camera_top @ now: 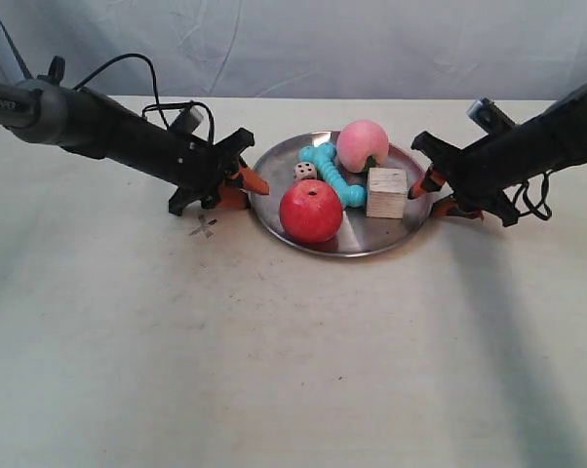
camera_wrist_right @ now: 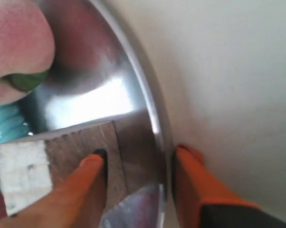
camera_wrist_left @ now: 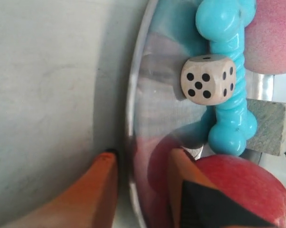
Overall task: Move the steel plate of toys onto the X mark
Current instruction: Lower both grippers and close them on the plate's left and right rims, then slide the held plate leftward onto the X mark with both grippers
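Both tools are open, each astride the rim of the steel plate (camera_top: 367, 236) with one finger inside and one outside: the left tool (camera_wrist_left: 143, 154) near the die (camera_wrist_left: 208, 80), the right tool (camera_wrist_right: 140, 152) by the wooden cube (camera_wrist_right: 67, 147). The steel plate rests on the table (camera_top: 274, 370), close beside the X mark (camera_top: 203, 227) but not over it.

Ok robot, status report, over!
Open: left gripper, right gripper, both astride steel plate rim. Plate not on X mark. Mark sits right by left gripper.
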Robot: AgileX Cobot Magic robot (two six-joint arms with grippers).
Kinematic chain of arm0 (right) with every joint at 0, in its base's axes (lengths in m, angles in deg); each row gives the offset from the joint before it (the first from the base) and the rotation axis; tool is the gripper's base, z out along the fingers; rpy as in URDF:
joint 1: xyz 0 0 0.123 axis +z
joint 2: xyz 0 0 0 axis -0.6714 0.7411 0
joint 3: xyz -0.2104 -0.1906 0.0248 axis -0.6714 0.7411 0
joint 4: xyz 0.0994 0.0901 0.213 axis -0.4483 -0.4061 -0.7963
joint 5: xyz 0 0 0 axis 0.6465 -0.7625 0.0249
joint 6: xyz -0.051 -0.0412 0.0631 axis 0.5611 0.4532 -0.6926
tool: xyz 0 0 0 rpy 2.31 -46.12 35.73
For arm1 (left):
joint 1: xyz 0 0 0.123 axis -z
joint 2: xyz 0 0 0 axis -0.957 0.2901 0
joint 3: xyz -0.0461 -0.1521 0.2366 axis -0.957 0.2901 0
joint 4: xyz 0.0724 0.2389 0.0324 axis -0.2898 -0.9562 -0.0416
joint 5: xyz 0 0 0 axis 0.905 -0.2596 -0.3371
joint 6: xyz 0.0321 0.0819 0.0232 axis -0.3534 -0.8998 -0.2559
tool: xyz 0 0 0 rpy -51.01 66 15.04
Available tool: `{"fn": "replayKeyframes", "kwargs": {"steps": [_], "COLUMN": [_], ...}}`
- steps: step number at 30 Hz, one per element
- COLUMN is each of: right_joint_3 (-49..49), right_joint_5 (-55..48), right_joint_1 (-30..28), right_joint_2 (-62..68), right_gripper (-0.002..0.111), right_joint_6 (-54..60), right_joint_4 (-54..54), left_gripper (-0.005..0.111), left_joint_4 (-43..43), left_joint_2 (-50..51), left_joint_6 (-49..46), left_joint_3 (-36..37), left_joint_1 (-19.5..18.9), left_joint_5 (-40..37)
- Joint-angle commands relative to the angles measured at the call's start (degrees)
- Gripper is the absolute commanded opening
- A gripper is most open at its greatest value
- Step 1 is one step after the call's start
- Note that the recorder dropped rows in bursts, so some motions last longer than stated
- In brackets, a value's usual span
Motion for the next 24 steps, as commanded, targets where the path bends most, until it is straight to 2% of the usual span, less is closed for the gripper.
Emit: {"fn": "replayKeyframes", "kwargs": {"steps": [1,6,9,15,20,24], "right_joint_3": [0.3,0.3,0.3,0.3,-2.0,-5.4], "right_joint_5": [2.0,2.1,1.1,-1.7,-6.2,-10.8], "right_joint_1": [1.8,2.1,2.1,2.1,2.1,2.1], "right_joint_2": [1.1,1.2,1.2,1.2,1.1,1.1], "right_gripper": [0.034,-0.001,-0.001,-0.001,-0.001,-0.001], "right_joint_6": [0.6,0.6,0.6,0.6,0.3,-1.6], "right_joint_4": [1.3,1.7,1.7,1.3,1.0,1.0], "left_gripper": [0.023,0.008,0.000,0.000,0.000,0.000], "left_joint_4": [-2.6,-2.8,-3.4,-5.9,-14.7,-16.8], "left_joint_2": [1.4,1.4,1.4,1.4,1.1,0.8], "left_joint_6": [0.0,-0.3,-0.3,2.8,10.1,11.5], "left_joint_3": [0.4,0.4,0.4,-1.7,-5.4,-7.6], "left_joint_1": [1.2,1.4,1.4,1.4,1.4,1.3], "left_joint_5": [0.9,0.9,0.9,-2.3,-5.4,-8.4]}}
